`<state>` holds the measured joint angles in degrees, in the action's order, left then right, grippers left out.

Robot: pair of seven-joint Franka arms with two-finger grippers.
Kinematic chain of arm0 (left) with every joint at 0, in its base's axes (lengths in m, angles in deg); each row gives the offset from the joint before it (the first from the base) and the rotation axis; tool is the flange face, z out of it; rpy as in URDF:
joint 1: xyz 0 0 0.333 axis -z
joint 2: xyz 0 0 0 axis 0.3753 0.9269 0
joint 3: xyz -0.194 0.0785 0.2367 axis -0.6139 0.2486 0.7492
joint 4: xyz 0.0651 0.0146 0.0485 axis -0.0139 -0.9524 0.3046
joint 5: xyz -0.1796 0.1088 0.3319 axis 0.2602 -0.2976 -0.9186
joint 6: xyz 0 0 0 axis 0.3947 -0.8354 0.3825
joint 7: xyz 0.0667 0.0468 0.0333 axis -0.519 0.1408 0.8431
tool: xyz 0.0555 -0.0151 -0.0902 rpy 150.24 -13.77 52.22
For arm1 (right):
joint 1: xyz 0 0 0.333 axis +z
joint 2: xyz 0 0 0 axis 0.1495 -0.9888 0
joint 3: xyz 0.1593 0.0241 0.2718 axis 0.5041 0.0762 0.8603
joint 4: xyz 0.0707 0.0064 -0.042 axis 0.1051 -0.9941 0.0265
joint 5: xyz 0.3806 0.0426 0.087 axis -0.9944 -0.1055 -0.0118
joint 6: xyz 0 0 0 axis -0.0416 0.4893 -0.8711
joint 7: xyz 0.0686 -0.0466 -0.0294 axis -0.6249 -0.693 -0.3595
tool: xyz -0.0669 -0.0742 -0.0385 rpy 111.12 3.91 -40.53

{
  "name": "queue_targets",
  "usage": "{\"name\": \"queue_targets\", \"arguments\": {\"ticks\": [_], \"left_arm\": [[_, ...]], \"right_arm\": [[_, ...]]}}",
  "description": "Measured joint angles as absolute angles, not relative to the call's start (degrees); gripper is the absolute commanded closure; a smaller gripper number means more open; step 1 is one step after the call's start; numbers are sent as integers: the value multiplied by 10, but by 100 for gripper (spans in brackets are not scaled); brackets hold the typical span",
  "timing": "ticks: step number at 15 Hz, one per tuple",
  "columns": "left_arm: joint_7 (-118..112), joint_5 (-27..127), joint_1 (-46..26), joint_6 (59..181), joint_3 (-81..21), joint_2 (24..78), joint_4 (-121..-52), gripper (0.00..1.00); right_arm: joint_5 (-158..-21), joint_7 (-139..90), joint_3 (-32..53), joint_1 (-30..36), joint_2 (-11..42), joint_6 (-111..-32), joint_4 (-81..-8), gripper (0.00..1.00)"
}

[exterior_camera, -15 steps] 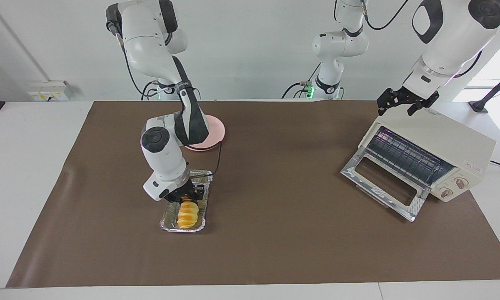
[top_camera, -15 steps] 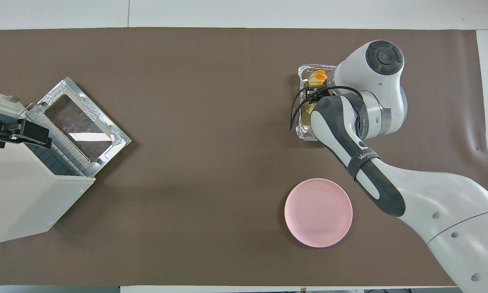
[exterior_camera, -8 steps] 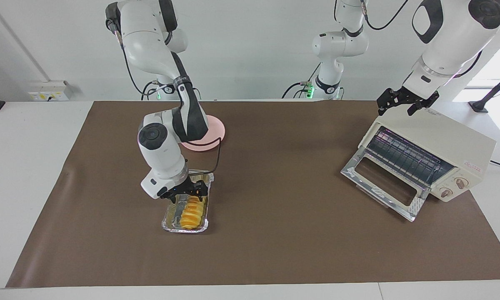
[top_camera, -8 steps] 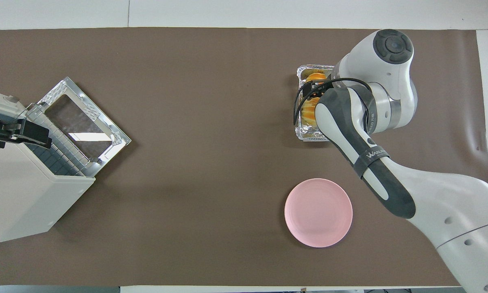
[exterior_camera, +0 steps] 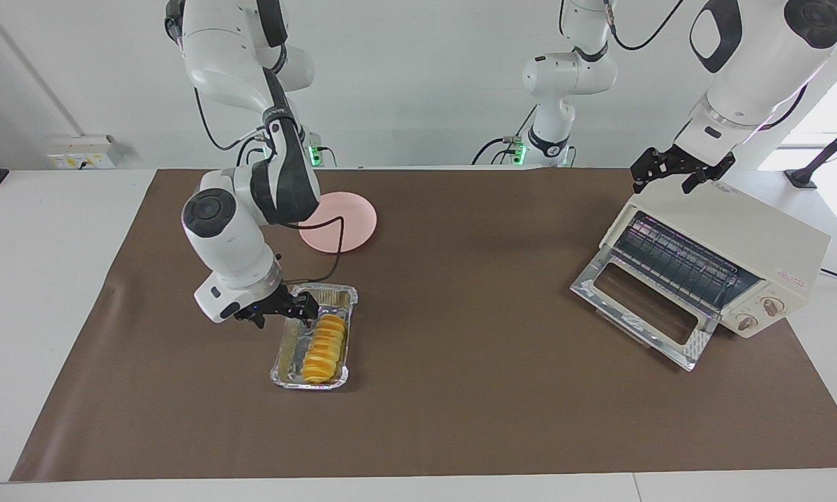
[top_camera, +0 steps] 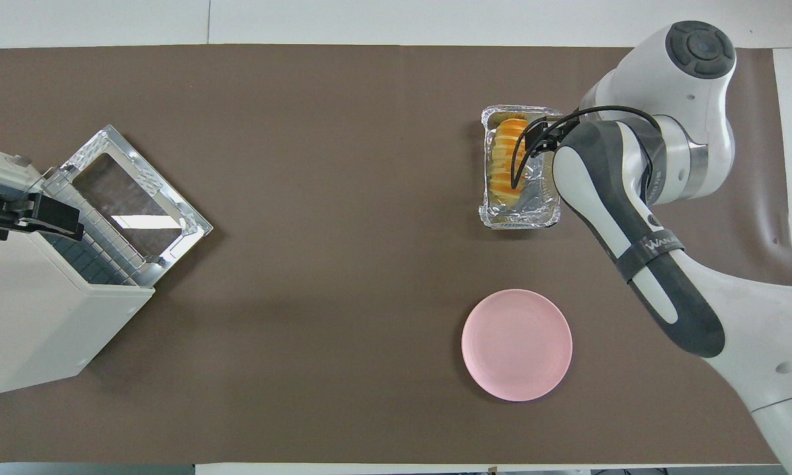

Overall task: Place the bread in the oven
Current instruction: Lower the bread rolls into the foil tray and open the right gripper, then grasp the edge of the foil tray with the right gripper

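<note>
The bread [exterior_camera: 323, 348] lay lengthwise in the foil tray [exterior_camera: 285, 366], along the tray's side toward the oven [exterior_camera: 739, 251], its ridged golden segments showing plainly. The tray sat on the brown mat [exterior_camera: 460, 390] that covered the counter [exterior_camera: 35, 279], toward the right arm's end of it, well apart from the oven.

The right end effector [exterior_camera: 287, 309] hung low over about the middle of the tray's length, at the tray's side away from the oven, just beside the bread. It held nothing; its fingers were spread apart. In the overhead view the right end effector [top_camera: 546, 135] and its black cable crossed over the tray's rim [top_camera: 519, 111].

The pink plate [exterior_camera: 352, 219] rested on the mat nearer the robots than the tray, apart from it.

The oven stood at the left arm's end of the counter, set at an angle, with its glass door [exterior_camera: 642, 307] dropped fully down onto the mat and the wire rack [exterior_camera: 676, 259] visible inside. Two knobs [exterior_camera: 760, 314] showed on its front panel. The left end effector [exterior_camera: 676, 169] waited over the top of the oven, at the front edge by the door opening, with its dark fingers spread apart and nothing between them.
</note>
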<state>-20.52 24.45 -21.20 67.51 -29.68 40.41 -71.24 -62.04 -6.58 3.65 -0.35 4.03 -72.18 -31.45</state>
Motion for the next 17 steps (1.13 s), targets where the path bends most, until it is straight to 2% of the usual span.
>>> {"name": "queue_targets", "arguments": {"ticks": [3, 5, 6, 7, 8, 9, 10, 11, 12, 13, 17], "left_arm": [[-205, 245, -212, 675, -297, 404, -712, 0], [-205, 245, -212, 675, -297, 404, -712, 0], [-205, 245, -212, 675, -297, 404, -712, 0], [-205, 245, -212, 675, -297, 404, -712, 0], [-205, 245, -212, 675, -297, 404, -712, 0], [-205, 245, -212, 675, -297, 404, -712, 0], [-205, 245, -212, 675, -297, 404, -712, 0], [-205, 245, -212, 675, -297, 404, -712, 0], [-205, 245, -212, 675, -297, 404, -712, 0], [-205, 245, -212, 675, -297, 404, -712, 0], [-205, 245, -212, 675, -297, 404, -712, 0]], "right_arm": [[-620, -72, 36, -5, 40, -794, -375, 0], [-618, -84, 36, -7, 41, -816, -397, 0], [-618, -91, 36, -8, 41, -818, -399, 4], [-618, -95, 36, -9, 42, -818, -399, 12], [-618, -96, 35, -11, 44, -818, -401, 25], [-618, -96, 35, -12, 46, -818, -403, 47], [-618, -96, 35, -13, 47, -820, -406, 60], [-618, -96, 35, -13, 47, -830, -411, 64], [-618, -96, 36, -13, 47, -842, -417, 85], [-618, -95, 36, -12, 47, -852, -425, 100], [-618, -95, 38, -10, 48, -878, -446, 100]]}}
